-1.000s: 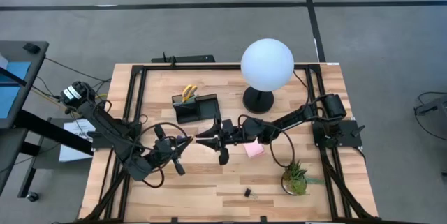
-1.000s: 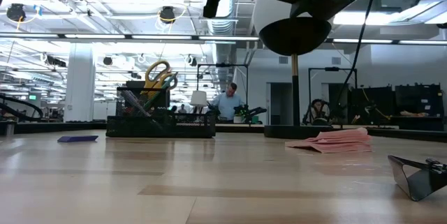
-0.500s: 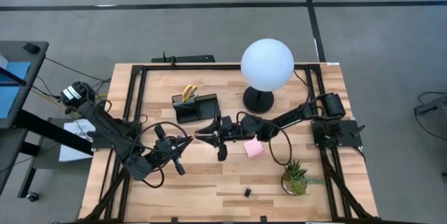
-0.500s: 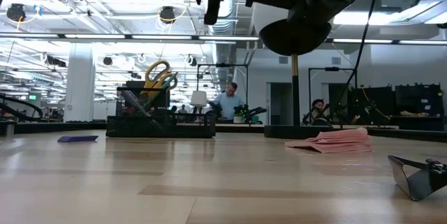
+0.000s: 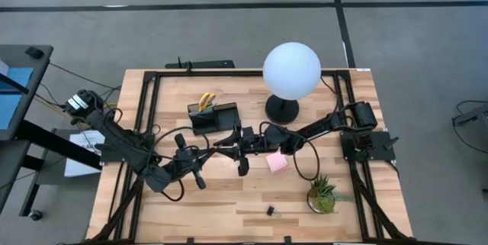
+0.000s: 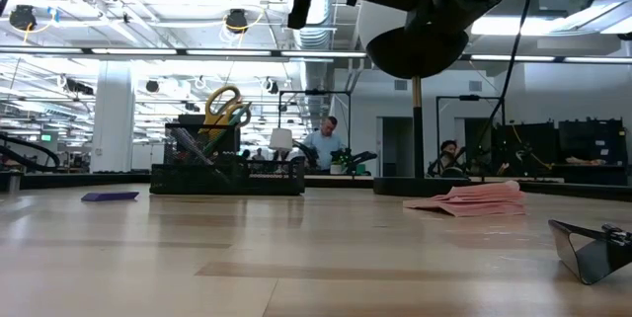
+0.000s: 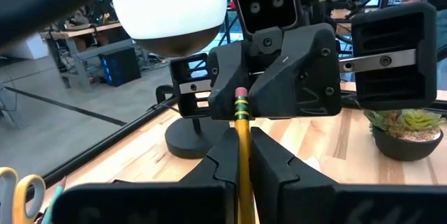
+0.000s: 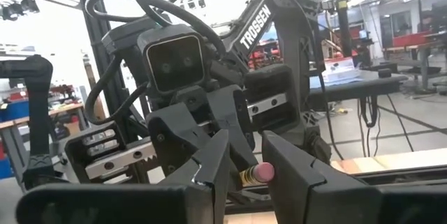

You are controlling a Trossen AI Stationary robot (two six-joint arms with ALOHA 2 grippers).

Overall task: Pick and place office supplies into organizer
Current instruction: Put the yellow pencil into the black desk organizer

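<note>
left gripper (image 7: 241, 155): fingers clamped on yellow pencil (image 7: 242, 140) | right gripper (image 8: 241, 165): fingers apart, either side of the pencil's pink eraser end | organizer (image 5: 213, 117): just beyond both, on bench (image 5: 229, 207)

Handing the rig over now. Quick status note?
Left gripper: fingers shut on the yellow wooden pencil, held mid-air over the table's centre.
Right gripper: facing it at the pencil's pink eraser end; grip unconfirmed.
Done: yellow-handled scissors stand in the black two-compartment organizer.
Left: pencil into the organizer; pink sticky-note pad, small black clip and flat blue piece lie on the table.
</note>
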